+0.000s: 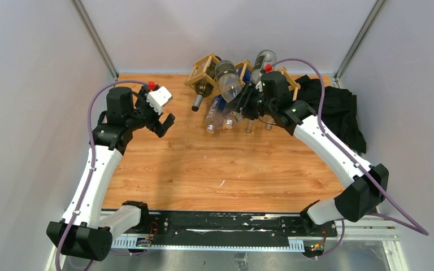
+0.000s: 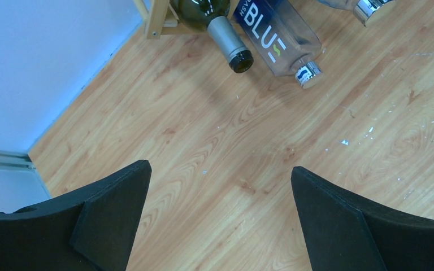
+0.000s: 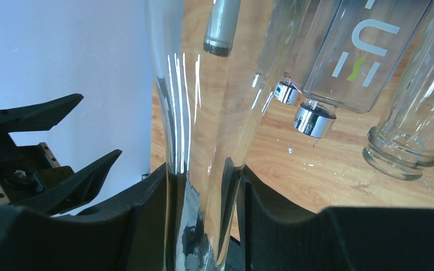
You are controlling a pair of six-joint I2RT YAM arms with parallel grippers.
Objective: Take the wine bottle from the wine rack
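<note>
The light wood wine rack [image 1: 204, 66] stands at the table's far edge with several bottles in and around it. My right gripper [image 1: 244, 103] is shut on the neck of a clear glass bottle [image 1: 228, 80], which tilts up in front of the rack. In the right wrist view the neck [image 3: 203, 141] is pinched between both pads [image 3: 150, 214]. A dark green wine bottle [image 1: 204, 88] lies in the rack's left opening, neck toward me; it also shows in the left wrist view [image 2: 226, 35]. My left gripper [image 1: 166, 121] is open and empty over bare wood [image 2: 220, 169], left of the rack.
A clear blue-lettered bottle [image 1: 216, 110] lies below the rack, also in the left wrist view [image 2: 277, 34]. Another clear bottle's mouth [image 3: 398, 155] is close on the right. A black cloth [image 1: 336, 107] lies at the far right. Walls enclose the table.
</note>
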